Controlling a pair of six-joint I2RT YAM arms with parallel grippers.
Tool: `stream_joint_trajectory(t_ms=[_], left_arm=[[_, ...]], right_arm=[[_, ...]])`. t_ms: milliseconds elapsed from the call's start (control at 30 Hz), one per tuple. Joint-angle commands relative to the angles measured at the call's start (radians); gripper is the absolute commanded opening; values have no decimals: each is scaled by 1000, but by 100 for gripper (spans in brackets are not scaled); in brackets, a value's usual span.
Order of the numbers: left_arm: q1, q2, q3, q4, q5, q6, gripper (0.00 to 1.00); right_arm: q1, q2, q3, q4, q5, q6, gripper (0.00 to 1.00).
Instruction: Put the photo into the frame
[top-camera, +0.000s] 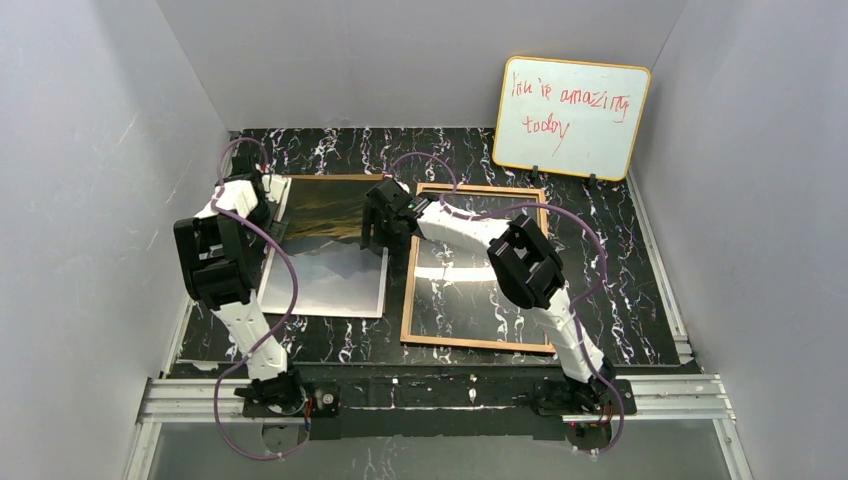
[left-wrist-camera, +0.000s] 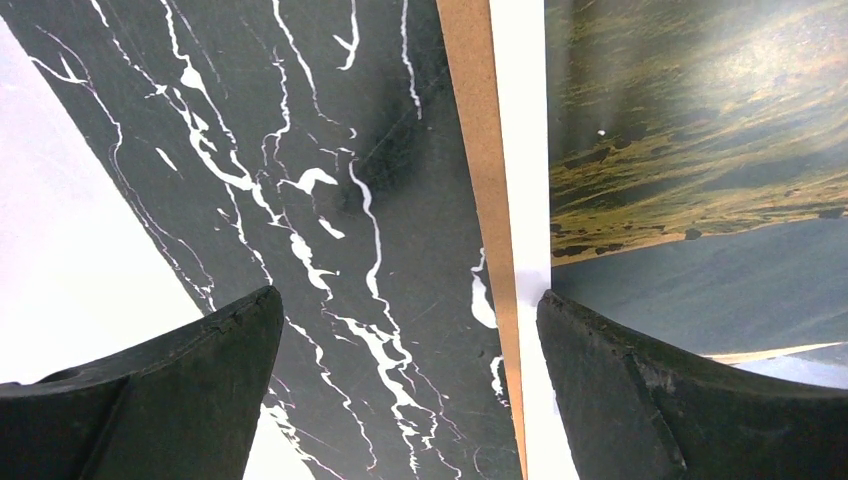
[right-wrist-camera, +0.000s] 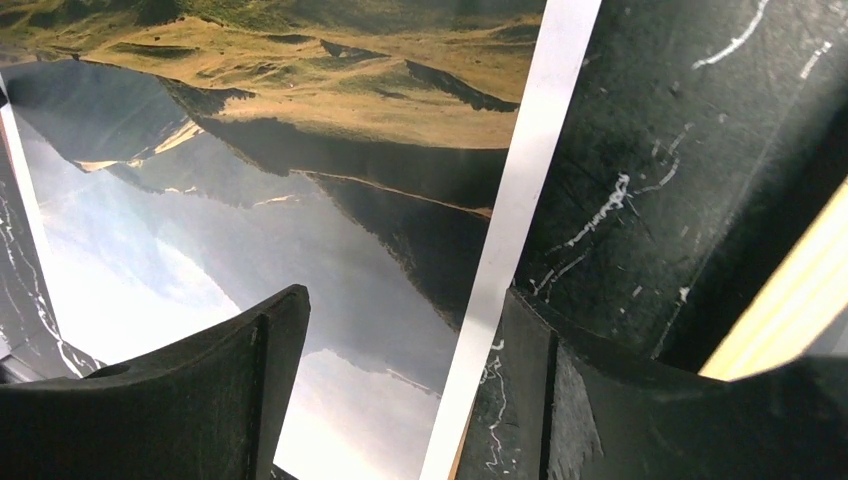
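Straddles opposite edges of the photo with the left gripper and right gripper, both wide apart, gripping nothing. Shows the photo face up just beside the empty frame, with insertion not yet begun.

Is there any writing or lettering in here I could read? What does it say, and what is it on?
"You're amazing today": red handwriting on the whiteboard leaning at the back wall; the first word is scrawled, so this is a best reading.
No other text shows: none on the photo, on the frame or on the arms.
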Motion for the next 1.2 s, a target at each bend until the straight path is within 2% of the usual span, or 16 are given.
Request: stream_joint_trajectory(t_ms=[0, 633, 1000, 1167], left_arm=[[7, 64, -24, -40, 27, 1, 98], [-54, 75, -128, -10, 23, 36, 93], [-90, 63, -163, -5, 8, 41, 93], [-104, 66, -174, -4, 6, 49, 93]], right_arm=[[23, 55, 79, 46, -86, 9, 77], [108, 131, 305, -105, 25, -168, 76], [135, 117, 310, -108, 65, -231, 76], [138, 40, 222, -27, 73, -233, 77]])
